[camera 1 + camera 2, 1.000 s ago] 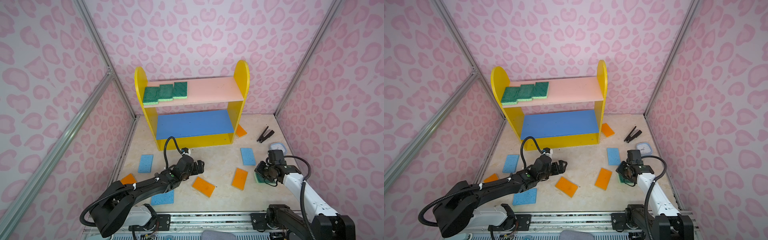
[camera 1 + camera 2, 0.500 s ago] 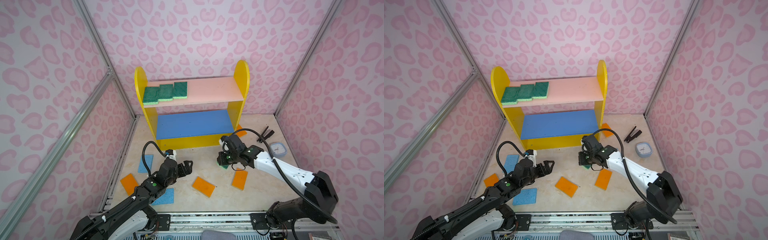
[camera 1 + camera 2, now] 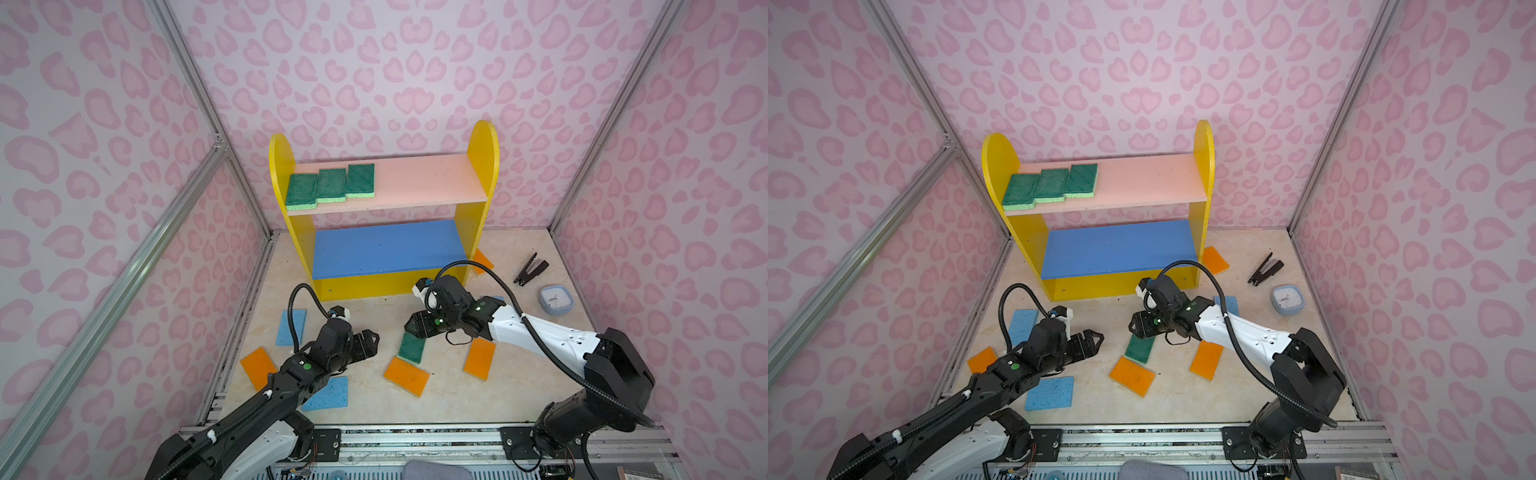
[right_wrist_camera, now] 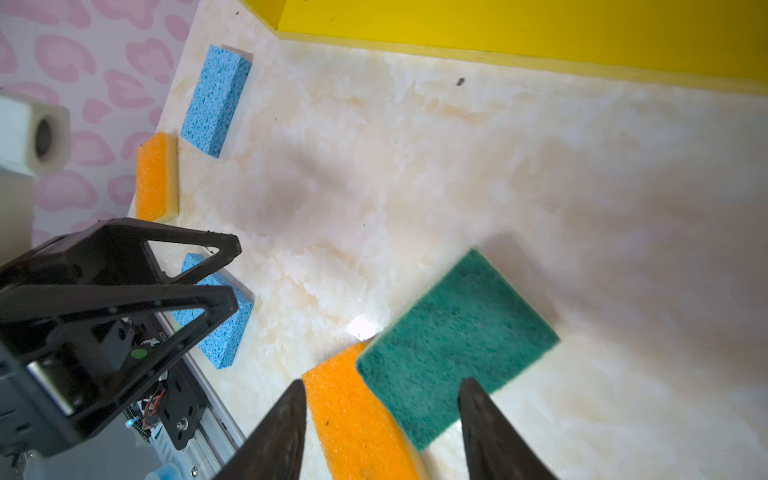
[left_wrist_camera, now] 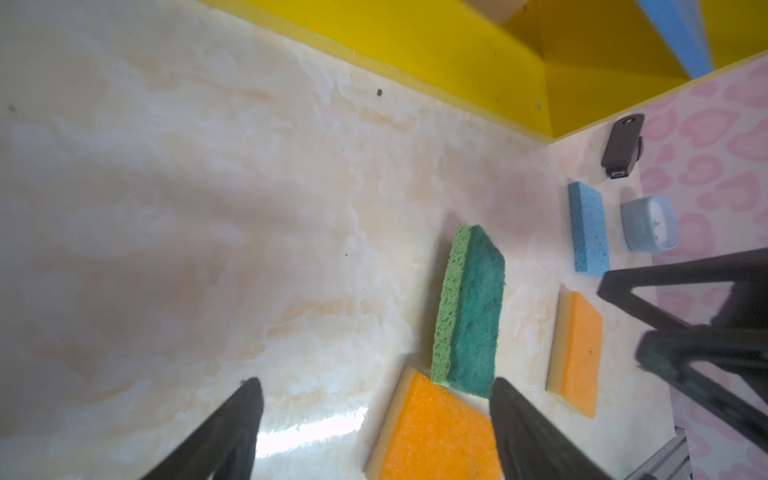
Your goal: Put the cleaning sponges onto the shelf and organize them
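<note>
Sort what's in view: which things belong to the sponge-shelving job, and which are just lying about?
Job:
- shelf
- three green sponges on its pink board
- green sponge on the floor
- four orange sponges
- three blue sponges

Lying about:
- black stapler
- blue clock

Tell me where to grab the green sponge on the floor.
Pinch the green sponge across its long edges near the middle, straight down from above. It lies dark side up with bare floor along both long edges; one short end overlaps an orange sponge.
</note>
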Motion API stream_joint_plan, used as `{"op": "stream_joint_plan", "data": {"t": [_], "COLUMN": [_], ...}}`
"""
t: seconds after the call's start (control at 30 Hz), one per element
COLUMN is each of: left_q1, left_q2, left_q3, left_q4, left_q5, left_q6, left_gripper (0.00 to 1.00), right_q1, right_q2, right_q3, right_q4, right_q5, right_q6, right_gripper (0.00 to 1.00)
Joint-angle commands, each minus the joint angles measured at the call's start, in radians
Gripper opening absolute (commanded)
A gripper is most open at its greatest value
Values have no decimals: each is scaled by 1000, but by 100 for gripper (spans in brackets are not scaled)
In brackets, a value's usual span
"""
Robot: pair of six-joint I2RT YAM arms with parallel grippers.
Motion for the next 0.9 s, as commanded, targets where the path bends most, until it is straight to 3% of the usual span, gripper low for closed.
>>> {"op": "stream_joint_plan", "data": {"t": [0.0,0.27,0.53,0.87], "left_q1": [-6,-108,-138,-140], "left_q2": [84,265,425,565], "left_q3": [38,117,164,242], "left_q4": [64,111,157,206], "left_q5": [79,122,152,196], "left_q6": [69,92,69,52], "left_gripper": [80,74,69,49], "right_q1": [-50,-180,-213,-232], "right_q2": [-74,-226,-252,-283], "right_q3": [-90,-249,-311,-358], "right_q4": [70,112,144,150], "right_q5": [-32,-69,-90,-99], "right_q6": [47,66,77,81], "right_gripper": [59,59,59,59]}}
